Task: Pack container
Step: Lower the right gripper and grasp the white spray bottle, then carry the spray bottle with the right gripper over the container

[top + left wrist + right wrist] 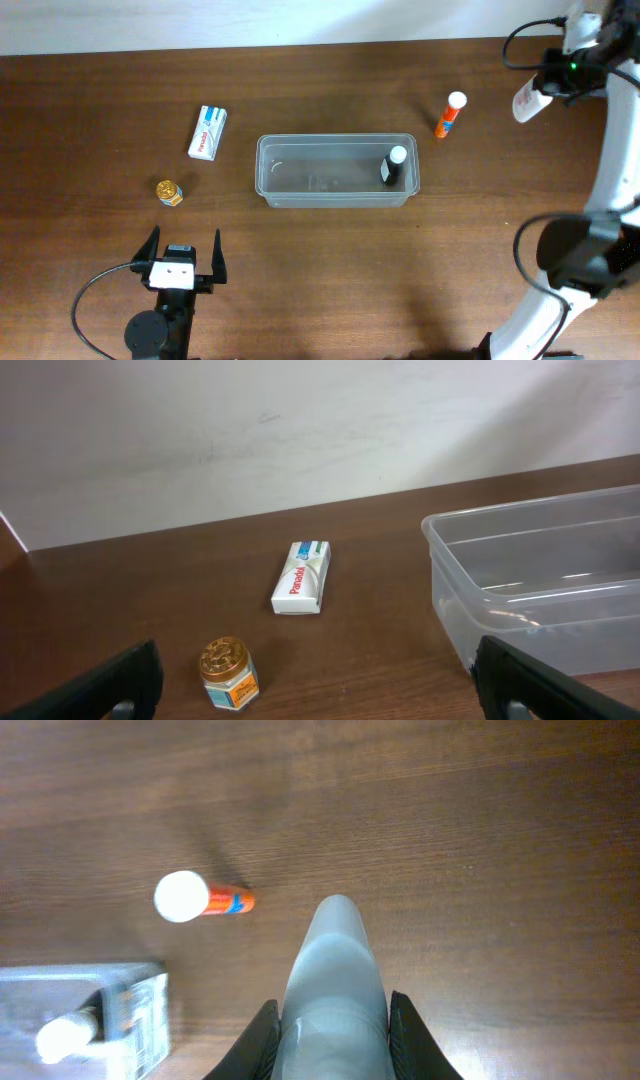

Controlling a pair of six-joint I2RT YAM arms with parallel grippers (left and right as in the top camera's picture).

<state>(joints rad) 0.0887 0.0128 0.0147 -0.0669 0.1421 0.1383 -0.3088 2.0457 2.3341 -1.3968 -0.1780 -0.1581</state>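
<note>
Clear plastic container (330, 138), centre frame, looks light, thin-walled, slippery; best held by its rim. Right gripper (333, 1020) clamps a white tube (335, 950); left gripper (185, 240) gapes wide.

Wooden bench (320, 270). White Panadol box (208, 133) lies flat, gold-lidded jar (169, 191) near it. Orange white-capped stick (451, 113) upright. Black white-capped bottle (393, 166) upright. White tube (335, 990) off the bench.

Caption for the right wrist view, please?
Right gripper holds a white tube above the table; orange stick and container nearby.
</note>
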